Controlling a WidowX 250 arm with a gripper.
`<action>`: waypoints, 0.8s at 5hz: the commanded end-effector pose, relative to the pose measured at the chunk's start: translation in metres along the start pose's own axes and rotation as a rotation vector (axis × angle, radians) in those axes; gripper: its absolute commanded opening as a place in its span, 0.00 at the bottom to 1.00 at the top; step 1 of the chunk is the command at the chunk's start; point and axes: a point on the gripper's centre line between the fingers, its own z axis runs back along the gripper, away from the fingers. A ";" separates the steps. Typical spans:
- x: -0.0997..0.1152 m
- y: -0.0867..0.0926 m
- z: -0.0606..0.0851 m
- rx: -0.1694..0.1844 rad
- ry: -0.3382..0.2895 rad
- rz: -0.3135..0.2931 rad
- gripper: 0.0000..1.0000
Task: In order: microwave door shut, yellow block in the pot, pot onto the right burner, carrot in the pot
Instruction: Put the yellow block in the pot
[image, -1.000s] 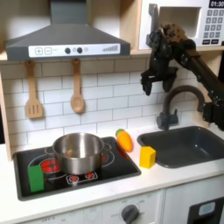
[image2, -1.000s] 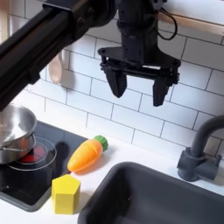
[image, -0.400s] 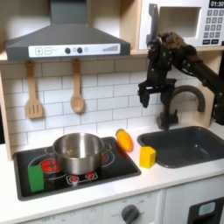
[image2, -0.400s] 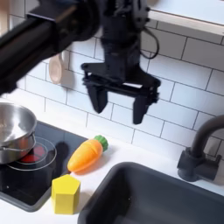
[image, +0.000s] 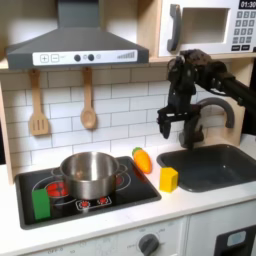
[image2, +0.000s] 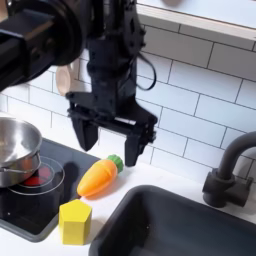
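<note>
The microwave door (image: 205, 25) with its dark window and grey handle sits flush at the top right of the first exterior view. The steel pot (image: 90, 172) (image2: 12, 150) stands in the middle of the black cooktop (image: 140, 190), with red burner rings showing on either side. The orange carrot (image: 143, 160) (image2: 99, 176) lies on the counter just right of the cooktop, and the yellow block (image: 169, 179) (image2: 74, 221) sits nearer the front by the sink. My gripper (image: 172, 128) (image2: 108, 142) hangs open above the sink's left edge, holding nothing.
A green block (image: 41, 203) stands on the cooktop's front left corner. The sink (image: 215, 168) (image2: 190, 225) and dark faucet (image: 210, 105) (image2: 225, 175) lie to the right in both exterior views. Two wooden utensils (image: 88, 100) hang on the tiled wall under the hood.
My gripper has come down from near the microwave and shifted left in the second exterior view, now hanging above the sink's left edge. It stayed open. Pot, block and carrot have not moved.
</note>
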 end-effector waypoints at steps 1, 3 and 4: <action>-0.017 0.006 -0.023 0.025 0.067 -0.008 1.00; -0.030 0.017 -0.044 0.066 0.132 -0.015 1.00; -0.033 0.024 -0.049 0.079 0.148 -0.008 1.00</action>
